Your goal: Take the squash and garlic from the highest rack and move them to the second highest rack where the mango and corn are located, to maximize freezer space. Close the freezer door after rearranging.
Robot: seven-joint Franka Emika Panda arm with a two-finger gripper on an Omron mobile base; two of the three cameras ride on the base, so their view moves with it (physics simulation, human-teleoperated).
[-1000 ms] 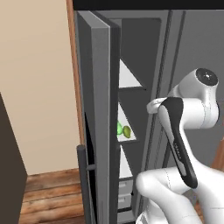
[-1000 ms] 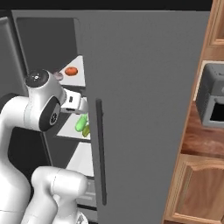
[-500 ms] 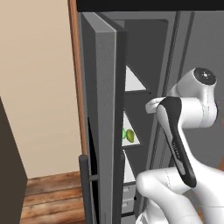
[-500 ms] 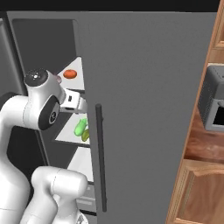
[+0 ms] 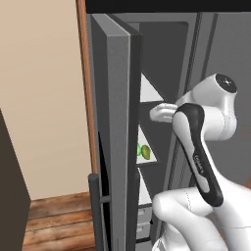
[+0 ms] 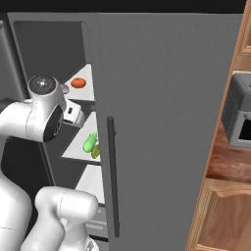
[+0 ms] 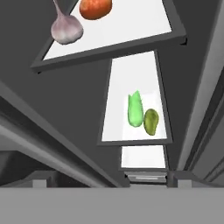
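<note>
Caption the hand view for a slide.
Looking down into the freezer: garlic and squash on the top rack, corn and mango on the rack below.

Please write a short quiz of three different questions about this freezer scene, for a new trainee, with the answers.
1. True or false: the garlic and the squash lie on the same rack.
2. What lies beside the corn on the second rack?
A) mango
B) lemon
C) nothing
3. Fill in: the freezer door is ____.

Key: 1 true; 2 A, the mango; 3 open.
</note>
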